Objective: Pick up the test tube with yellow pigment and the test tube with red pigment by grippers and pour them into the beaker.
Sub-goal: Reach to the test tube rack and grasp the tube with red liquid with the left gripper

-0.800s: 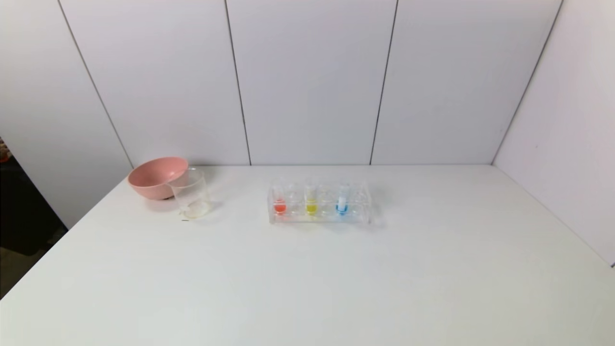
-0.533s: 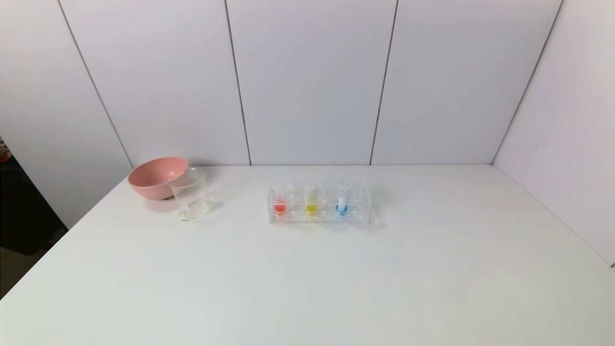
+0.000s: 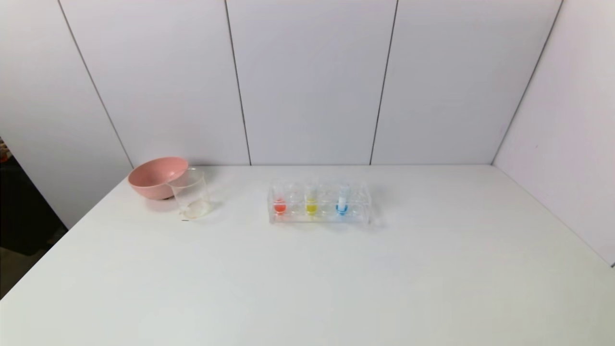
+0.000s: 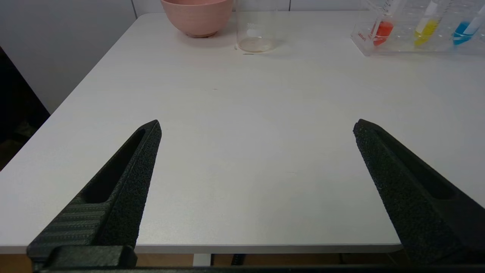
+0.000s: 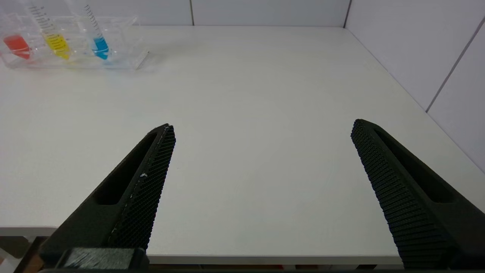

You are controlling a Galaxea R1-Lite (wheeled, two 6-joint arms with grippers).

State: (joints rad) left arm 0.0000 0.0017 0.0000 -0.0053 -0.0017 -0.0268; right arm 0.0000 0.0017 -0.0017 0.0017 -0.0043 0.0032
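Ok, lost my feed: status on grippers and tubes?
Left gripper and right gripper open, at near table edge. Red tube and yellow tube racked. Beaker beside pink bowl. Path clear.

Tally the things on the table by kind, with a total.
Test tubes: 3, red, yellow, blue
Clear tube rack: 1
Beaker: 1
Pink bowl: 1
Total: 6

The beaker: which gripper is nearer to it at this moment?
Left. The left gripper sits open at the near table edge, facing the beaker; the right gripper is open farther right, beyond the rack.
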